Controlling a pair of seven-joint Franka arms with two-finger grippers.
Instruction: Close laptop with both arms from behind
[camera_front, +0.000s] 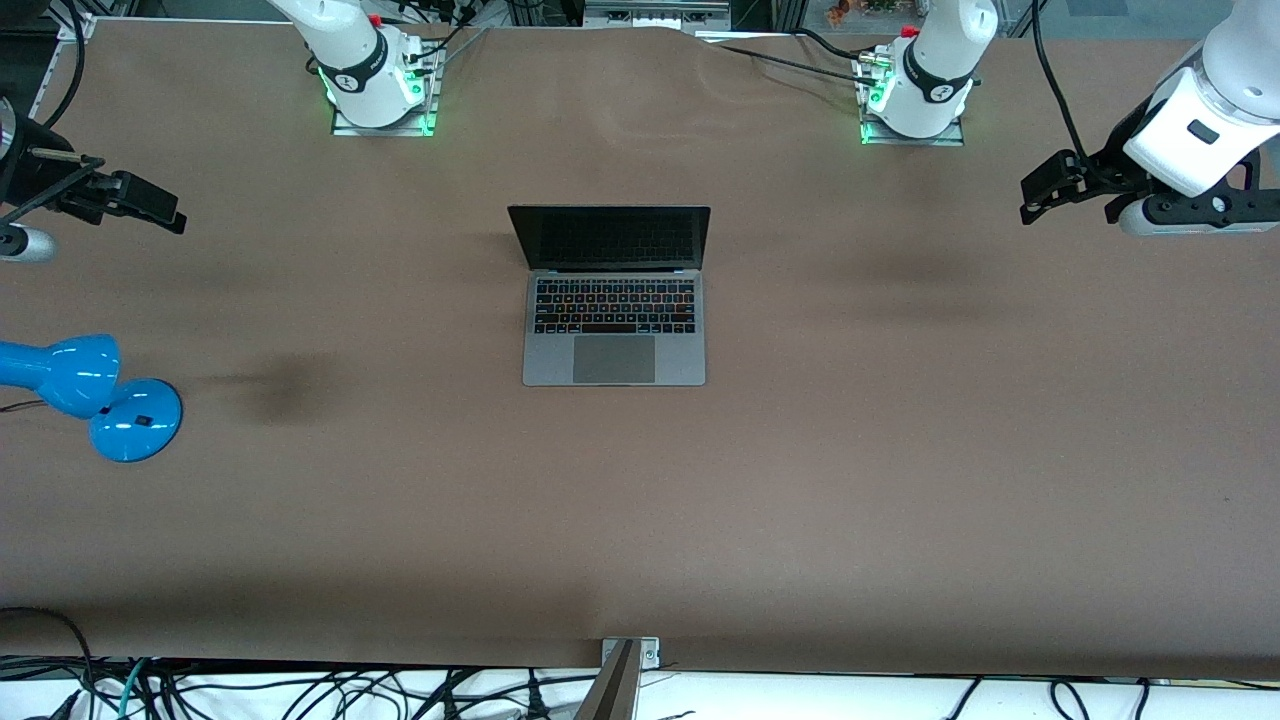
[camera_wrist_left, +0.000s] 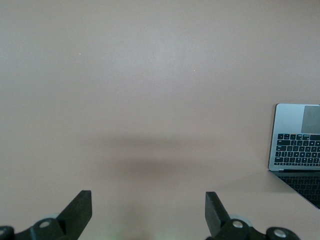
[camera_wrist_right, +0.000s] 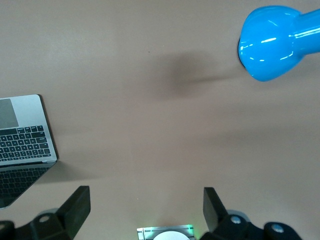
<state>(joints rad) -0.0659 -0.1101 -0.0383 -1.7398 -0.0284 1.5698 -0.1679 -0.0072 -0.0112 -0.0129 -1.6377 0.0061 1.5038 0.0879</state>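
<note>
Laptop (camera_front: 612, 300) open, untouched; left gripper (camera_front: 1045, 195) & right gripper (camera_front: 150, 208) held high, fingers apart. Lid should be pushed evenly by both.

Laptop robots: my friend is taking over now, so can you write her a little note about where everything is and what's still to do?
Left gripper: open, holding nothing, up over the table at the left arm's end, well away from the laptop.
Right gripper: open, holding nothing, over the right arm's end of the table.
Laptop: in the middle of the table, lid up, dark screen facing the front camera, keyboard showing.
Blue lamp: on the table at the right arm's end, nearer the front camera than the right gripper.
Done: nothing yet; the laptop is untouched.
Left: bring both grippers to the back of the lid and push it shut.
</note>
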